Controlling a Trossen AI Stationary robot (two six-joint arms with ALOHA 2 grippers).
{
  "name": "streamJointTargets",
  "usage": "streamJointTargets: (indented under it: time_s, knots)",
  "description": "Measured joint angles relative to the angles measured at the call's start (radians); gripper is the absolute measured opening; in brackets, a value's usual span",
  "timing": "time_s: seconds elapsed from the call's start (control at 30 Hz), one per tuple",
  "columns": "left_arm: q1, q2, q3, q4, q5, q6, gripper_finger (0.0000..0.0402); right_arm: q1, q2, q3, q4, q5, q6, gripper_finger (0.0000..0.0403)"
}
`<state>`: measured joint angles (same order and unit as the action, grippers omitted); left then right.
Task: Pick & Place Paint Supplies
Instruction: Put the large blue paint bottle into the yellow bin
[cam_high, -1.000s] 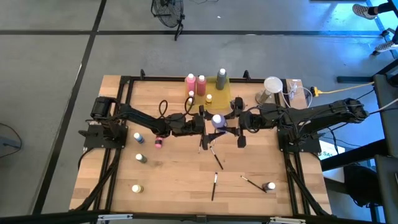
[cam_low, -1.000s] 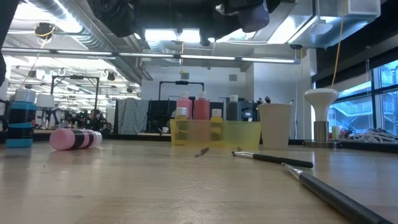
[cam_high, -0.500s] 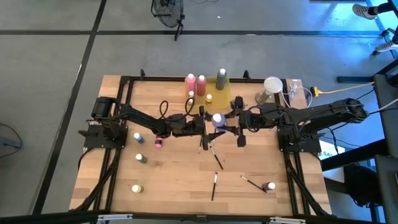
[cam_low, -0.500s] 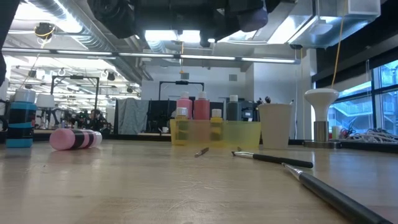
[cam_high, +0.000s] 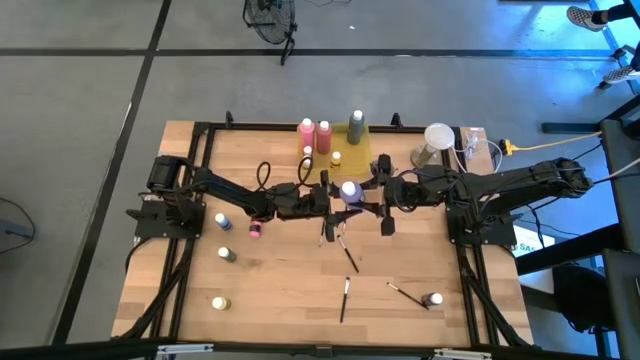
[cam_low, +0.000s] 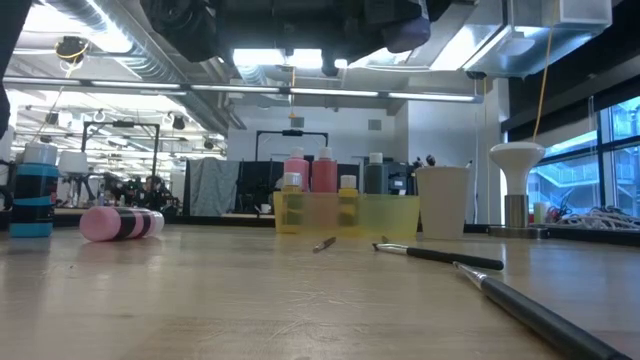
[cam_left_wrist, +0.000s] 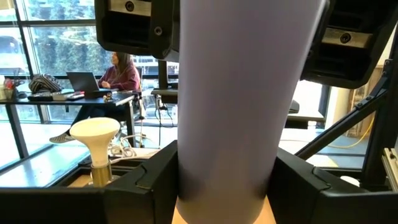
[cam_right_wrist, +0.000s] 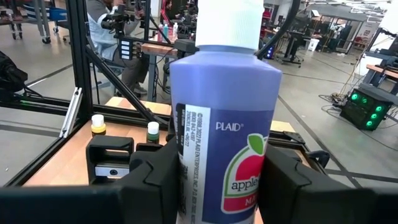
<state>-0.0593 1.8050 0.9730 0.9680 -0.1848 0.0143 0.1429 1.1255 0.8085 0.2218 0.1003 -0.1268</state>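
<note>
Table (cam_high: 270, 280) | purple bottle (cam_high: 349, 191) being pinched by right gripper (cam_high: 362, 196) | left gripper (cam_high: 330, 198) jaws spread around it, being closed | release being best delayed until left grip is firm

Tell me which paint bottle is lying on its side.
The small pink bottle near the table's left side, lying flat beside the upright blue bottle. All the other bottles stand upright, including the purple bottle held between both grippers.

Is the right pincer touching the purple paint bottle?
Touching. The right wrist view shows the purple paint bottle wedged between the right pincer's two dark fingers, both pressed against its sides.
</note>
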Motion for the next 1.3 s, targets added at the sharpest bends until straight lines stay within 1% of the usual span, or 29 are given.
streamJointTargets:
  time_s: [0.07,0.17,0.3,0.43,0.57,0.9,1.0,1.13,1.3]
  knots:
    - [0.0,0.0,0.0,-0.001,0.0,0.0,0.0189,0.0,0.0,0.0,0.0,0.0,0.0,0.0165]
    - [-0.001,0.0,0.0,-0.001,0.0,-0.001,0.0189,0.0,0.001,0.0,0.004,0.005,0.001,0.0188]
    - [-0.005,0.0,0.0,-0.011,0.001,-0.001,0.0188,0.008,0.002,0.0,0.015,0.06,0.004,0.023]
    - [-0.006,0.0,0.0,-0.101,-0.029,-0.016,0.0187,0.022,0.0,0.0,0.022,0.075,-0.017,0.0263]
    - [-0.008,0.001,0.0,-0.166,-0.056,-0.02,0.0186,0.042,0.0,0.0,0.019,0.082,-0.067,0.0275]
    - [-0.012,0.001,0.0,-0.209,-0.068,-0.028,0.0186,0.044,0.0,0.0,0.033,0.08,-0.076,0.0276]
    - [-0.012,0.001,0.0,-0.215,-0.076,-0.028,0.0186,0.044,0.0,0.0,0.032,0.08,-0.071,0.027]
    - [-0.012,0.001,0.0,-0.212,-0.077,-0.028,0.0186,0.044,0.0,0.0,0.032,0.08,-0.054,0.0249]
    - [-0.013,0.001,0.0,-0.211,-0.076,-0.027,0.0186,0.044,0.0,0.0,0.031,0.08,-0.046,0.0206]
